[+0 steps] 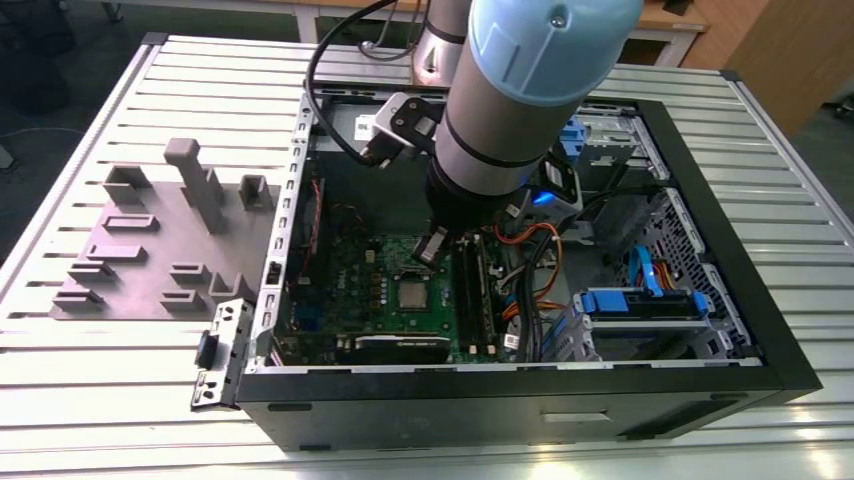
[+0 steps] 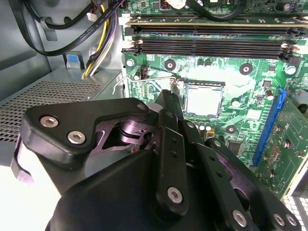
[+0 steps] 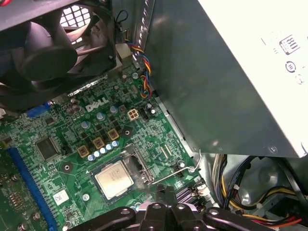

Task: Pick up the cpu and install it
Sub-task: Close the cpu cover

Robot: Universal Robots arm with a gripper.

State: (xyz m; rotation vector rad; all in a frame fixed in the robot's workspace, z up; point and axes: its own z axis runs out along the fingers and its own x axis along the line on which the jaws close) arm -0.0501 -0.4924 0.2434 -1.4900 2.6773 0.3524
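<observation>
So the small square cpu with the silvery-grey metal top (image 1: 415, 294) (image 2: 203, 100) (image 3: 114, 179) is already sitting flat in its socket on the green motherboard (image 1: 360, 290) (image 2: 231, 72) (image 3: 72, 139), down on the floor of the open black computer case (image 1: 534, 400). In both wrist views you can see it lying square inside the socket outline, with the thin wire retention lever (image 2: 144, 81) (image 3: 178, 172) sticking up just beside the socket, so the socket isn't clamped down.

The grey and light-blue robot arm (image 1: 514, 100) comes down from the far side into the middle of the case, and the black gripper (image 1: 431, 247) (image 2: 166, 103) (image 3: 166, 195) hovers above the board, just on the far side of the cpu in the exterior view and not touching it. The jaws aren't carrying anything as far as I can see, and they're fully shut.

Other stuff: two long black memory slots (image 2: 211, 41) run beside the socket, a black fan (image 3: 45, 48) sits over one corner of the board, and the big grey metal box with a white label (image 3: 226, 72) is right next to it with a bundle of coloured cables (image 3: 250, 192). The case lies on a slatted metal bench (image 1: 120, 400), with a grey moulded fixture tray (image 1: 147, 250) to the exterior view's left of it.
</observation>
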